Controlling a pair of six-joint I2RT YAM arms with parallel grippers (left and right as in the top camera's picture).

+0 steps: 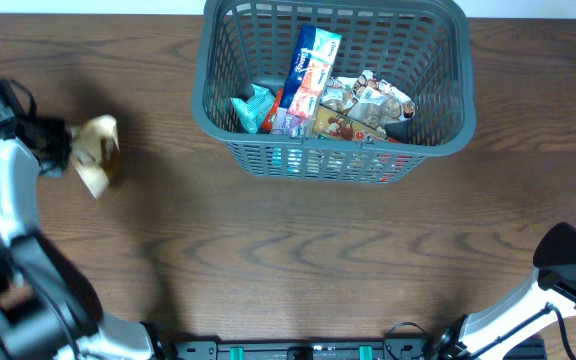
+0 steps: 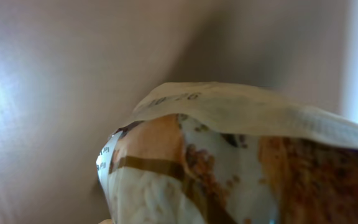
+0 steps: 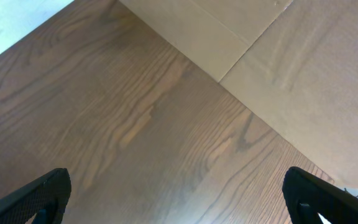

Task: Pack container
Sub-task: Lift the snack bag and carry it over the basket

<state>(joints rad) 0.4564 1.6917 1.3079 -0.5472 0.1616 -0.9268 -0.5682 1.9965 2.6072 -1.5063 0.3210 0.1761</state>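
Observation:
The container is a large dark grey-blue lattice basket at the back middle of the table. Several snack packets lie inside it, among them a tall blue and red one and a crumpled white one. My left gripper is at the far left, shut on a beige and brown snack packet and holding it above the table. That packet fills the lower middle and right of the left wrist view, and the fingers are hidden behind it. My right gripper is open and empty over bare wood at the front right.
The wooden table runs wide in front of the container. The right arm sits at the front right corner. The right wrist view shows the table edge and tan floor beyond it.

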